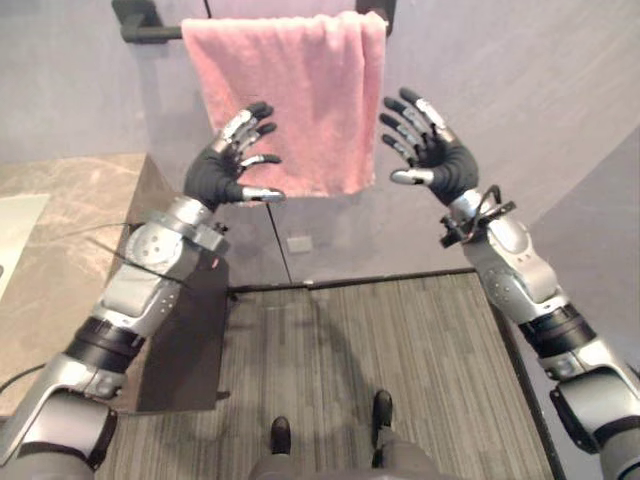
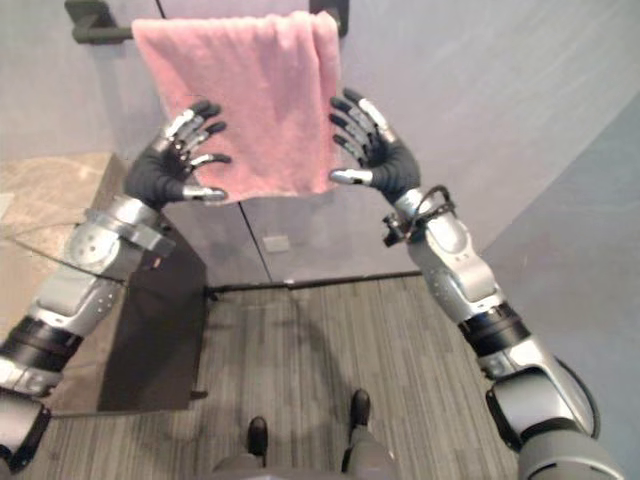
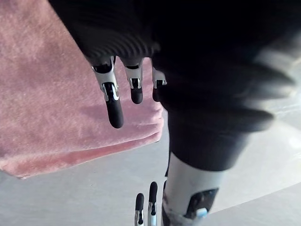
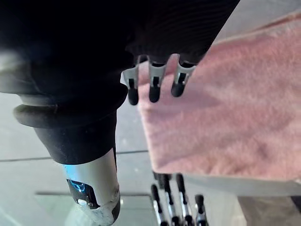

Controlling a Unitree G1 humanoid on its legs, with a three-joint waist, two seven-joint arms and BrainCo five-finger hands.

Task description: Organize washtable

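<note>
Pink towel [image 1: 285,95] hangs folded over a dark bar [image 1: 150,30] on the wall, its lower hem loose and level, well above the floor and off to the side of the stone tabletop [image 1: 60,200]. Likely handling: light, soft, limp terry. It will sag and fold wherever it is not supported, and it should slide along or off the bar with little pull. Not fragile, and the nap gives a good grip. Best hold looks like the two lower corners or the side edges near the hem, one hand per side, so the cloth stays flat when tugged straight or lifted clear. A single pinch in the middle would bunch it. Left hand [image 1: 235,160] is raised in front of the towel's lower left part, palm toward the cloth. Its fingers [image 3: 114,106] are straight and fanned apart with the thumb held out to the side, and they hold nothing. In its wrist view the dark tips hover over the pile near the hem, and contact cannot be told. Right hand [image 1: 430,150] is up just beside the towel's right edge. Its fingers [image 4: 154,87] are likewise spread and empty, tips at the cloth's border with no fold caught between thumb and fingers. Judged state: both hands flank the towel, ready to close, neither gripping.
</note>
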